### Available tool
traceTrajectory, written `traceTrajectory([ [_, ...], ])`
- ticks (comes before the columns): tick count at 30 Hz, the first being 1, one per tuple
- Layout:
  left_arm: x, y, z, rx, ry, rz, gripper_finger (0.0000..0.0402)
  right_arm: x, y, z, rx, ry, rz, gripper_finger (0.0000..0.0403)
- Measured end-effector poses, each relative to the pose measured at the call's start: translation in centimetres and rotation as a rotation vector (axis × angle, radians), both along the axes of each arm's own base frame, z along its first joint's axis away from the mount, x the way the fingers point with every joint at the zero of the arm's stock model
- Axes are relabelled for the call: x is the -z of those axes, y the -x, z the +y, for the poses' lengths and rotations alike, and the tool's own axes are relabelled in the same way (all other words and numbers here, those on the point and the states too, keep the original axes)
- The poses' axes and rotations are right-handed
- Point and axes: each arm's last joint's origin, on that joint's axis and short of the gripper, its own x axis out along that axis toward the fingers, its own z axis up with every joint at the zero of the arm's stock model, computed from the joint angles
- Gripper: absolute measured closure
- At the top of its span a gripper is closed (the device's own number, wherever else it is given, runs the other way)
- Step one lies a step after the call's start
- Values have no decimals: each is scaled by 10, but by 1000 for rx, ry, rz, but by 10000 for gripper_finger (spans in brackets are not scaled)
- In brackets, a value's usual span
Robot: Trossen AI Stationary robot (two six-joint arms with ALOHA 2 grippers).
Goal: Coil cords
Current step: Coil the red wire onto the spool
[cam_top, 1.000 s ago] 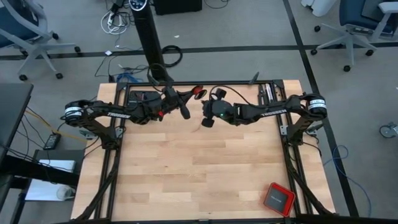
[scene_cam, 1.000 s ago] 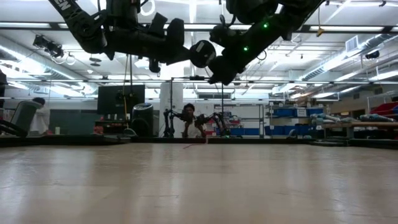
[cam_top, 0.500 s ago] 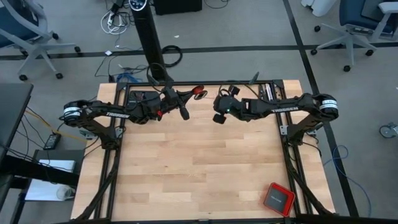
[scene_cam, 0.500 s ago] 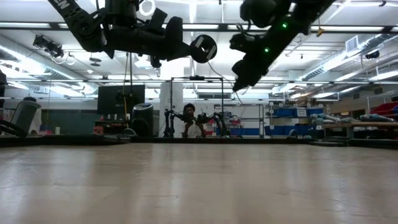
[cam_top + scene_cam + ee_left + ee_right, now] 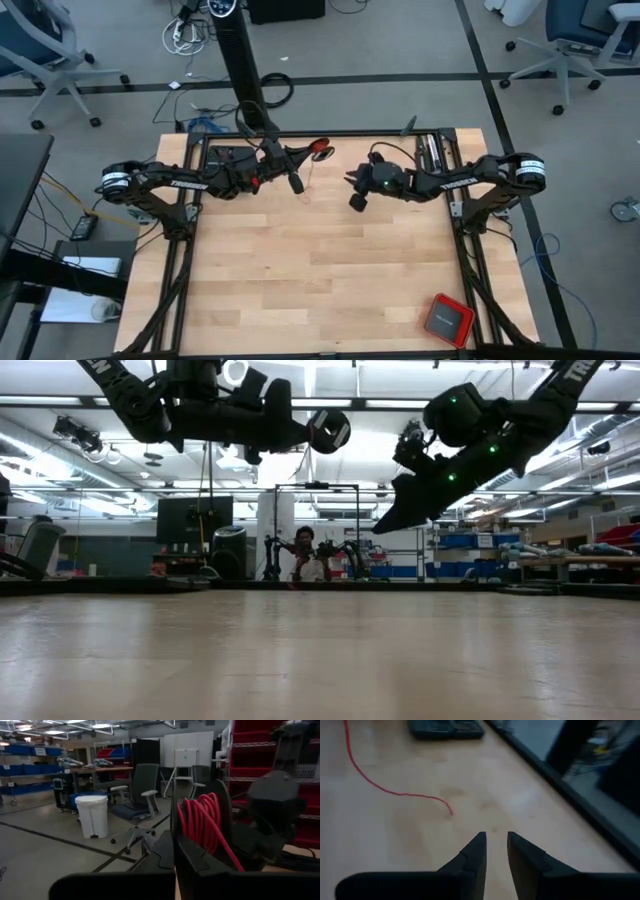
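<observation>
The red cord is wound on a black reel [image 5: 320, 148] held above the table's far middle; in the left wrist view the coils [image 5: 202, 820] sit between dark flanges. My left gripper [image 5: 300, 158] is shut at the reel. A loose length of the cord [image 5: 380, 787] lies on the wood, ending at a free tip [image 5: 451, 812]. My right gripper [image 5: 353, 190] hovers to the right of the reel, above the table and slanting down. It is open, with nothing between its fingers [image 5: 472, 855], and the cord's tip lies just beyond them. My left gripper holds the reel of red cord at its near side [image 5: 180, 845], coming at it about level from the table's left. Its own dark fingers hide the place of contact. The reel is lifted clear of the table, with a strand trailing down from it.
A red square box with a dark top [image 5: 447, 318] lies at the near right corner. A flat black device [image 5: 228, 156] sits at the far edge behind the left arm. Bare wood fills the middle and near part of the table [image 5: 300, 270].
My right gripper has drawn away from the reel toward the table's right and near edges, sinking lower and rolling as it went. My left gripper and the reel have stayed where they were.
</observation>
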Motion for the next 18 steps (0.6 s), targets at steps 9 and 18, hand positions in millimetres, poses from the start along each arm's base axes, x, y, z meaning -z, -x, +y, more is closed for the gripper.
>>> traceTrajectory([
  [9, -3, 0, -2, 56, -17, -29, 401, 4, -21, -3, -166, -75, -101, 268],
  [18, -3, 0, -2, 55, -15, -32, 401, 26, -39, 9, -352, -64, -146, 263],
])
